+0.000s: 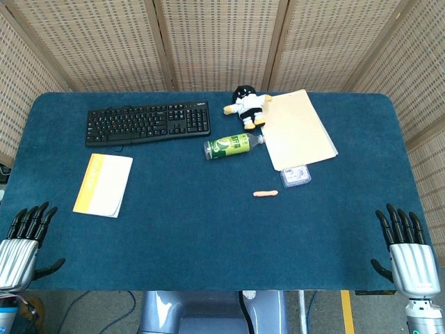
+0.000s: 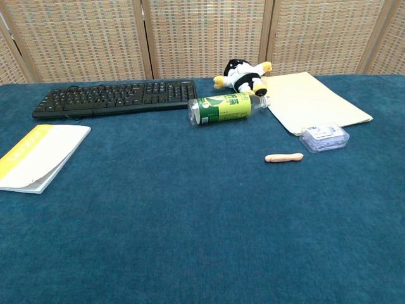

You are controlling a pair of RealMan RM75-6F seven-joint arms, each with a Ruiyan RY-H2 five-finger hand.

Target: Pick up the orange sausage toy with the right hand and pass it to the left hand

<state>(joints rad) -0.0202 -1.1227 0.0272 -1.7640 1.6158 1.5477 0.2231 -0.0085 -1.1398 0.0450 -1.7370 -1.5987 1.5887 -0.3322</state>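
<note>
the orange sausage toy (image 1: 265, 193) lies flat on the blue table (image 1: 208, 236), a bit right of the middle, with bare cloth all around it. a small clear box (image 1: 295, 175) sits near it, up and to the right. the green bottle (image 1: 233, 145) lies on its side farther back. the right hand (image 1: 405, 250) waits at the near right edge, fingers apart, holding nothing. the left hand (image 1: 24, 240) waits at the near left edge, fingers apart too.

Left hand (image 1: 24, 240) and right hand (image 1: 405, 247) look alike: slim glossy black fingers above ribbed silver metal backs; below the right hand's fingers, a pale grey wrist cuff
</note>
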